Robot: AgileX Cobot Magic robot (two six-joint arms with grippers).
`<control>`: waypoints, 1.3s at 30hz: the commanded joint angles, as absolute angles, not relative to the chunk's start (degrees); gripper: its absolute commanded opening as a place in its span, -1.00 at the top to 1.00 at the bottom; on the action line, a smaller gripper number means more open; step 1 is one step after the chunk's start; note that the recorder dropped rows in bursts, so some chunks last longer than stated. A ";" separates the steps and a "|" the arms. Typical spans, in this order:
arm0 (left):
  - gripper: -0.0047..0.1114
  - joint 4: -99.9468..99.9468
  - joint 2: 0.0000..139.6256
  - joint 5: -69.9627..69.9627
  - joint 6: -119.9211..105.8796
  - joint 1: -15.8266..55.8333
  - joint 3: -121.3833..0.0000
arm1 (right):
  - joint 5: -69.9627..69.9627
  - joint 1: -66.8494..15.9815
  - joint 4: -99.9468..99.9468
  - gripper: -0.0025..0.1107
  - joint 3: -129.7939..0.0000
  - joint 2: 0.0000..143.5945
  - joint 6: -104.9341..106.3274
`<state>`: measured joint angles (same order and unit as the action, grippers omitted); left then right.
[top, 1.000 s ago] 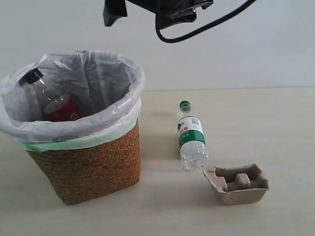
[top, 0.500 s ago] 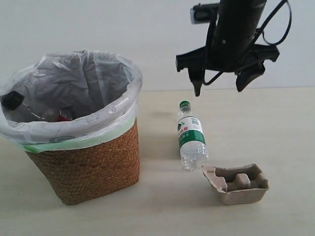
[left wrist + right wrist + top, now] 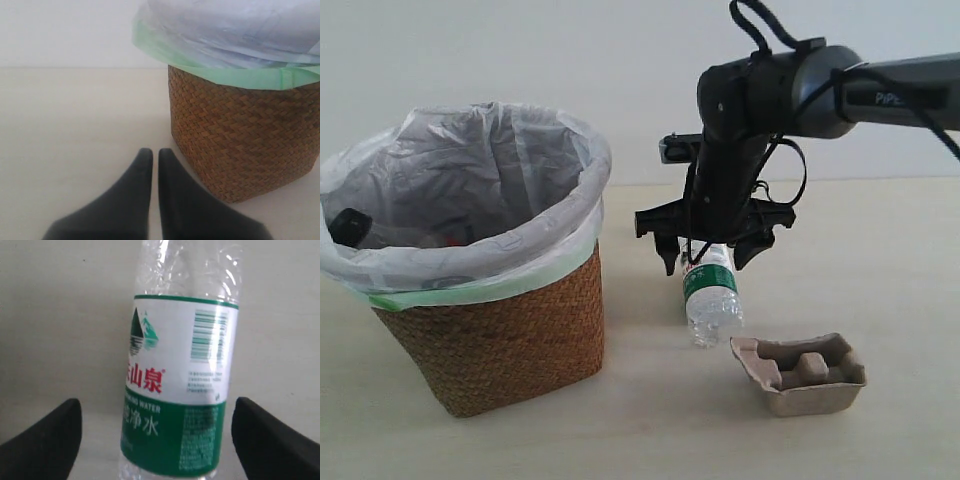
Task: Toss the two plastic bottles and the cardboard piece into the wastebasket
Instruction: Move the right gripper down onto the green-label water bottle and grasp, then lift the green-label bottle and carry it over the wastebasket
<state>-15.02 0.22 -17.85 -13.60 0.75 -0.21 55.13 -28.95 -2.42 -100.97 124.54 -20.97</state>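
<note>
Right gripper (image 3: 705, 262) is held jaws apart astride the green-label bottle (image 3: 712, 295) on the table (image 3: 880, 300). Left gripper (image 3: 151, 156) is seen pressed together beside the wastebasket (image 3: 240, 140).

The desk (image 3: 880, 250) is lit brightly and evenly by diffuse light. Only a faint, soft shadow is cast beside the wastebasket (image 3: 490, 330), on the side toward the desk's left edge. The exterior view is rendered slightly soft. In the right wrist view, small glints are seen on the bottle (image 3: 180, 390), and the dark fingers (image 3: 45, 440) are blurred. The left hand (image 3: 151, 152) is likewise out of focus.
</note>
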 commanded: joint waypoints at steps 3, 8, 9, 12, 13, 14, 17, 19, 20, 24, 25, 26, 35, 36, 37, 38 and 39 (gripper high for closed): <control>0.85 -15.17 0.00 -17.57 -13.74 1.24 0.00 | 49.07 -28.54 -2.25 -0.30 -101.34 128.51 -20.36; 0.85 -15.17 0.00 -17.57 -13.74 1.24 0.00 | 47.81 -28.54 -2.78 -0.14 -101.34 131.11 -20.36; 0.85 -15.17 0.00 -17.57 -13.74 1.24 0.00 | 47.81 -28.54 -3.40 -0.09 -101.34 131.53 -20.36; 0.85 -15.17 0.00 -17.57 -13.74 1.24 0.00 | 48.03 -28.54 -5.51 0.07 -101.34 132.49 -20.83; 0.85 -15.17 0.00 -17.57 -13.74 1.24 0.00 | 47.92 -28.54 -5.75 0.15 -101.34 132.59 -20.83; 0.85 -15.17 0.00 -17.57 -13.74 1.24 0.00 | 47.92 -28.54 -5.91 0.25 -101.34 132.71 -20.83; 0.85 -15.17 0.00 -17.57 -13.74 1.24 0.00 | 48.03 -28.54 -5.91 0.70 -101.34 132.58 -20.15; 0.85 -15.17 0.00 -17.57 -13.74 1.24 0.00 | 48.26 -28.54 -5.91 0.95 -101.34 132.46 -19.04; 0.85 -15.17 0.00 -17.57 -13.74 1.24 0.00 | 48.38 -28.54 -5.91 0.95 -101.34 132.46 -18.47; 0.85 -15.17 0.00 -17.57 -13.74 1.24 0.00 | 49.89 -28.54 -6.71 0.96 -101.34 131.36 -18.02; 0.85 -15.17 0.00 -17.57 -13.74 1.24 0.00 | 50.59 -28.54 -7.33 0.96 -101.34 130.77 -18.02; 0.85 -15.17 0.00 -17.57 -13.74 1.24 0.00 | 51.31 -28.54 -8.32 0.96 -101.34 130.14 -18.02; 0.85 -15.17 0.00 -17.57 -13.74 1.24 0.00 | 57.93 -28.54 -16.08 0.96 -101.34 119.51 -21.94; 0.85 -15.17 0.00 -17.57 -13.74 1.24 0.00 | 57.93 -28.54 -16.08 0.96 -101.34 118.07 -21.94; 0.85 -15.17 0.00 -17.57 -13.74 1.24 0.00 | 57.93 -28.54 -16.08 0.96 -101.34 116.57 -21.94; 0.85 -15.17 0.00 -17.57 -13.74 1.24 0.00 | 57.93 -28.54 -16.08 0.96 -101.34 115.43 -21.94; 0.85 -15.17 0.00 -17.57 -13.74 1.24 0.00 | 57.93 -28.54 -16.08 0.96 -101.34 113.97 -21.94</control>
<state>-15.02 0.22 -17.85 -13.60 0.75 -0.21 57.44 -28.73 -15.43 -101.23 118.05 -21.70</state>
